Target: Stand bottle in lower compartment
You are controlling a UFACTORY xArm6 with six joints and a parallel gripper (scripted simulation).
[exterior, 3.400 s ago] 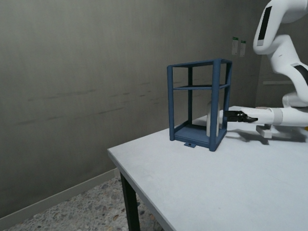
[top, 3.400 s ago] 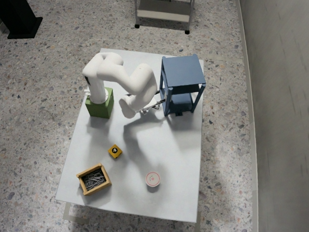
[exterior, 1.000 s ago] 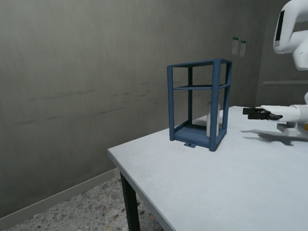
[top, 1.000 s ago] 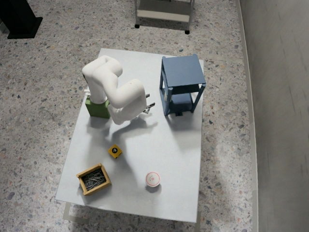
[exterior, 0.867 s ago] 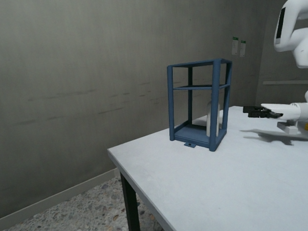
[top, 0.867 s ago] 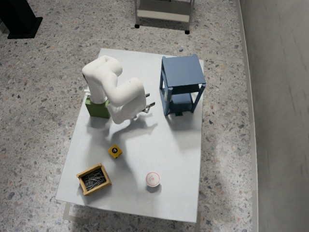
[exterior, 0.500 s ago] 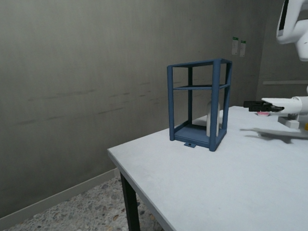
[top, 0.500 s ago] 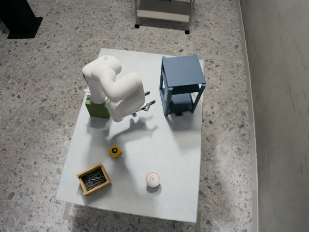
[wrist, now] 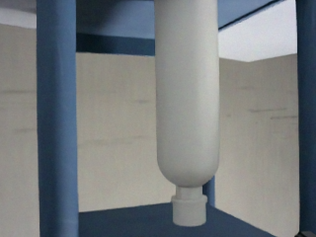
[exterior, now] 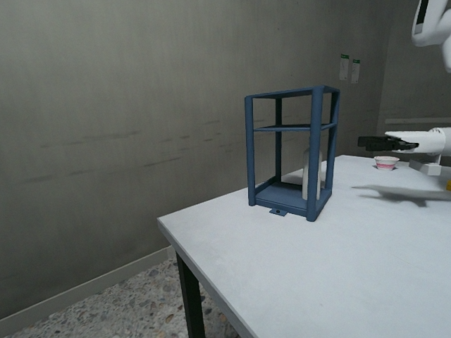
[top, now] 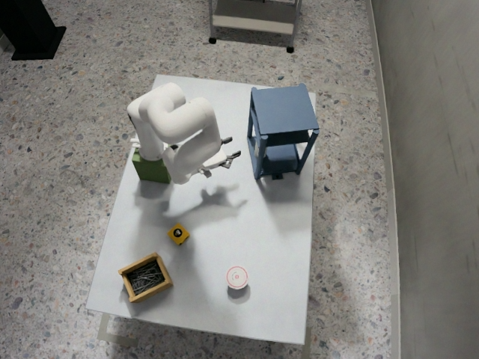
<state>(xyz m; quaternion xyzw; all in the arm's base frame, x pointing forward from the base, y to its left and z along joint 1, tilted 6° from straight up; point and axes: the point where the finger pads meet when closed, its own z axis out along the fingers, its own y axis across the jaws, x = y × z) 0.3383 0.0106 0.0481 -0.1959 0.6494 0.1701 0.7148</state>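
The blue shelving unit [top: 282,127] stands at the table's far right side. In the exterior view a white bottle [exterior: 312,174] stands upright on the floor of the lower compartment of the unit [exterior: 291,148], partly behind a front post. In the wrist view the bottle [wrist: 188,109] fills the middle between blue posts, with its cap [wrist: 189,209] toward the picture's bottom; this view looks turned over. My gripper [top: 232,156] is open and empty, level in the air a short way from the shelf's open side. It also shows in the exterior view [exterior: 368,142], apart from the bottle.
My arm stands on a green block [top: 150,167]. A yellow cube [top: 178,233], a wooden box of nails [top: 145,277] and a white bowl with red rings [top: 236,277] sit on the table's near half. A cart [top: 255,19] stands on the floor beyond.
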